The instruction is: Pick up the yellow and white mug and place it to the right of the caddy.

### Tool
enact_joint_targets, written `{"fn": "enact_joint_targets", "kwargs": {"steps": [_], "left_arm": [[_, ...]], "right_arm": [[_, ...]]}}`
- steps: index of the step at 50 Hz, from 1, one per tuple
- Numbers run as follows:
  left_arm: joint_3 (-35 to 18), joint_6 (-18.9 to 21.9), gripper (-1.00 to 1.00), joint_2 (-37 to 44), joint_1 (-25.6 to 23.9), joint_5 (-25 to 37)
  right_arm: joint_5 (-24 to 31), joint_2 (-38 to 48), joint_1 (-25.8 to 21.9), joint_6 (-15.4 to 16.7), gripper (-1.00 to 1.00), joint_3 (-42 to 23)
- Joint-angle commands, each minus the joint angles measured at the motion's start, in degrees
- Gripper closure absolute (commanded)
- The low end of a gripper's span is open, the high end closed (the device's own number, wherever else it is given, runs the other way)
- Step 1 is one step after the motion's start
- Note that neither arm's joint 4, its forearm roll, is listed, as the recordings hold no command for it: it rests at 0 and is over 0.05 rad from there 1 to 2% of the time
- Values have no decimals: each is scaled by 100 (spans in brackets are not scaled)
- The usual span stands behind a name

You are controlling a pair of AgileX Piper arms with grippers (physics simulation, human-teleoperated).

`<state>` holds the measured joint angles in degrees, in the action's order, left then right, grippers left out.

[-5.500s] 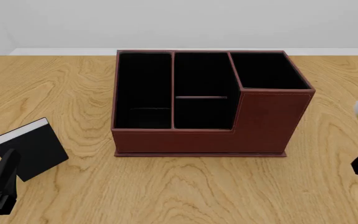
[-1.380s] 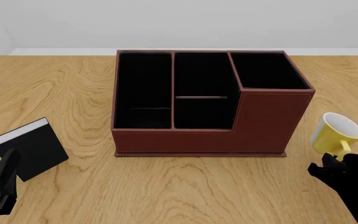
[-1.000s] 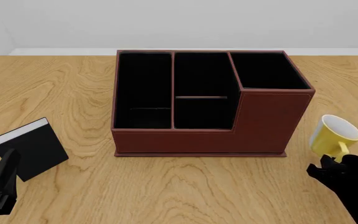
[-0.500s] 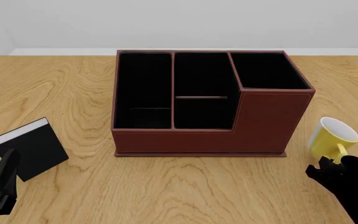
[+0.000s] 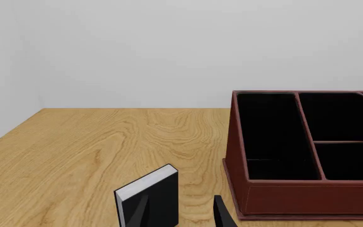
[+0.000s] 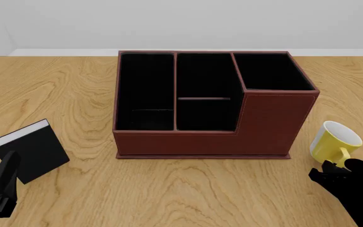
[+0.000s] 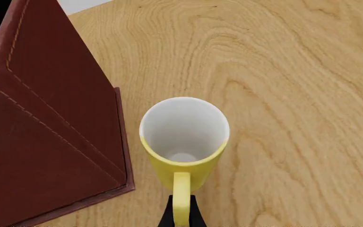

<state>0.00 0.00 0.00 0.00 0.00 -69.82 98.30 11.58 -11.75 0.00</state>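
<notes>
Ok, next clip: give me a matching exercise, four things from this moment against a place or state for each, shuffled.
Things:
1. yellow and white mug
2. caddy
3. black book
4. right gripper

Places or states:
A. mid-table, compartments empty
B. shut on the mug's handle
C. near the table's left edge
D. just right of the caddy, upright

Pairs: 1-D, 2-A, 3-C, 4-B

Yellow mug [image 6: 334, 143] right of caddy [image 6: 211, 103]
</notes>
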Motion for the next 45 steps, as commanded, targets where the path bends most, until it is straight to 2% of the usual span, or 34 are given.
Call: {"fn": "enact_joint_targets", "kwargs": {"steps": [1, 45], "left_arm": [[0, 0, -100, 0, 0, 0], [0, 0, -100, 0, 0, 0]], "right_arm": [[-8, 20, -15, -106, 100, -1], [-8, 231, -113, -289, 100, -1]]}}
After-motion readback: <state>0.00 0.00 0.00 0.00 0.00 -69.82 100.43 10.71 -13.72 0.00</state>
